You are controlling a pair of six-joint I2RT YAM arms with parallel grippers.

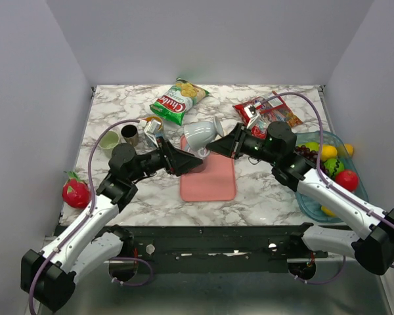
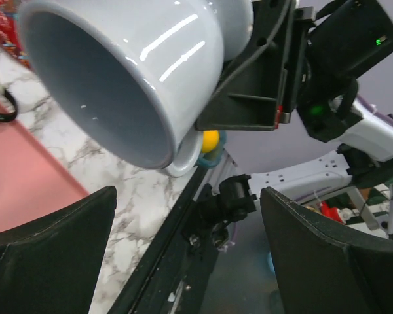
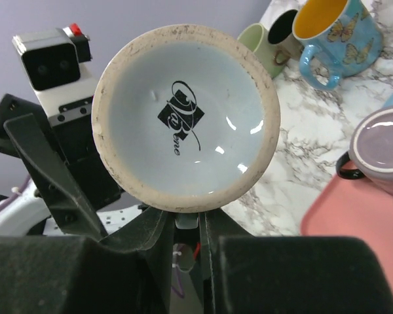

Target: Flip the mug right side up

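The white mug [image 1: 201, 133] is up off the marble table [image 1: 262, 200], held in the air over the far end of the pink tray [image 1: 210, 184], roughly in the middle of the scene between the 2 arms. It lies on its side rather than upright. Its glazed base with the printed logo faces straight back at the right wrist camera, and its open mouth points left and a little down, toward the other arm. The right gripper [image 1: 215, 147] has it, jaws drawn in to a narrow gap just under the base. From that narrow pinch I would guess it has the handle or a thin edge rather than the whole body, though the exact contact is hidden behind the mug. Held that way, the cup can be swung round with a twist of the wrist, which fits a turn that looks about halfway done. The left gripper [image 1: 186, 161] sits just beside the mug on the near-left with its jaws spread wide and nothing in them. The mug's mouth takes up the upper left of its camera view, so it looks ready to steady or take the cup, though that is only my reading. The rest is set well out of the way on the far left: a blue butterfly mug [image 3: 334, 33], a green cup [image 1: 109, 140] and a brown cup [image 1: 129, 134]. A lilac mug [image 3: 380, 147] rests at the tray's edge just under the work, so any set-down needs to land clear of it.
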